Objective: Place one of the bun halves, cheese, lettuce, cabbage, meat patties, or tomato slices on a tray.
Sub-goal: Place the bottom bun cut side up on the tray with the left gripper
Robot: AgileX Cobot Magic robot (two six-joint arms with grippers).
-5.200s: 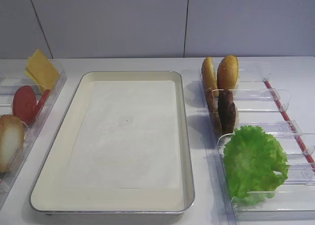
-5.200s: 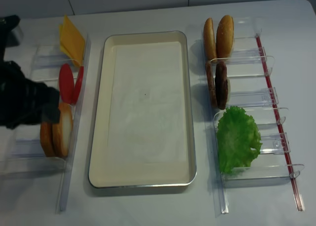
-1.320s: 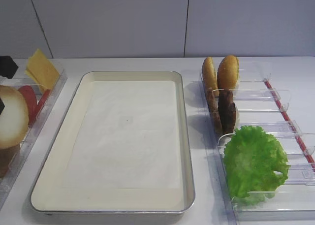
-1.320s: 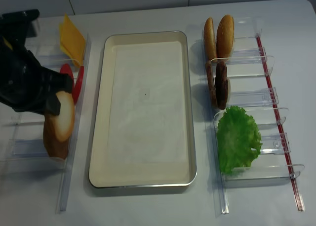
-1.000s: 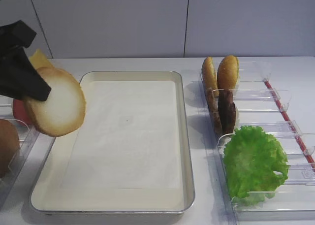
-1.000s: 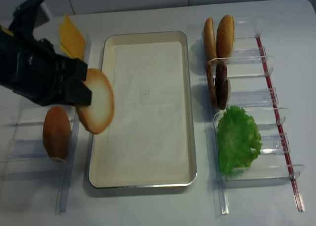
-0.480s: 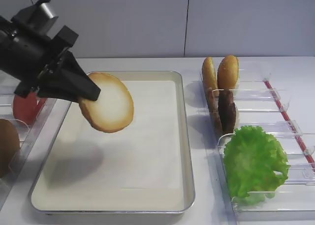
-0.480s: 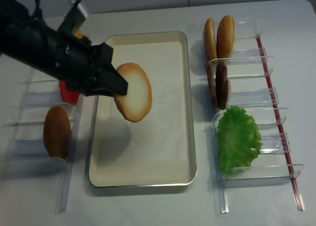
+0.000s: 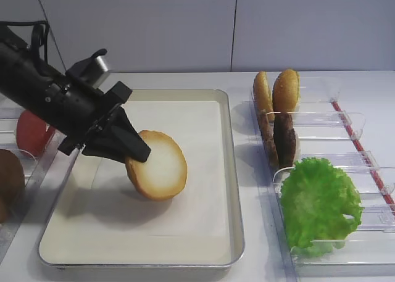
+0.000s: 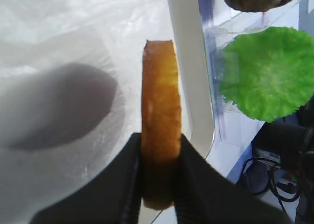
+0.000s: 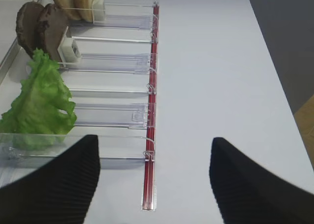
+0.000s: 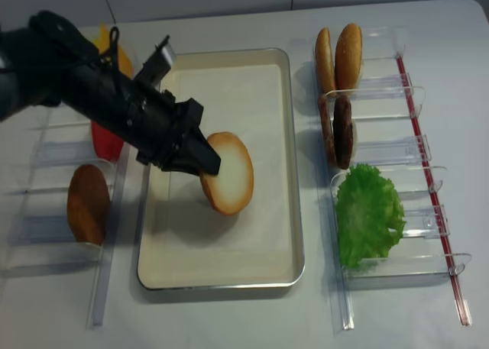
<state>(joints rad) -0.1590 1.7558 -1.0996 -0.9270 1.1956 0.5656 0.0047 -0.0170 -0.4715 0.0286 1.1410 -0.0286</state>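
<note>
My left gripper [image 9: 137, 153] is shut on the bun half [image 9: 157, 165], pinching its golden rim. The bun half stands on edge, tilted, pale cut face toward the front, low over the middle of the cream tray [image 9: 229, 147]. I cannot tell whether its lower edge touches the paper liner. From overhead, the bun half [image 12: 229, 182] sits at about the tray [image 12: 294, 173] centre, with the left gripper [image 12: 205, 164] on it. The left wrist view shows the bun half [image 10: 160, 111] edge-on between both fingers. My right gripper [image 11: 154, 140] is open over bare table, holding nothing.
The right rack holds two sesame buns [image 12: 340, 55], meat patties [image 12: 340, 131] and lettuce [image 12: 368, 215]. The left rack holds tomato slices [image 12: 103, 144], a brown domed bun [image 12: 86, 202] and cheese [image 12: 122, 59], mostly hidden behind the arm. A red strip [image 11: 151, 136] edges the right rack.
The left gripper lifted the bun half out of the left rack, carried it right over the tray, and has now lowered it toward the liner. The right arm stayed still.
</note>
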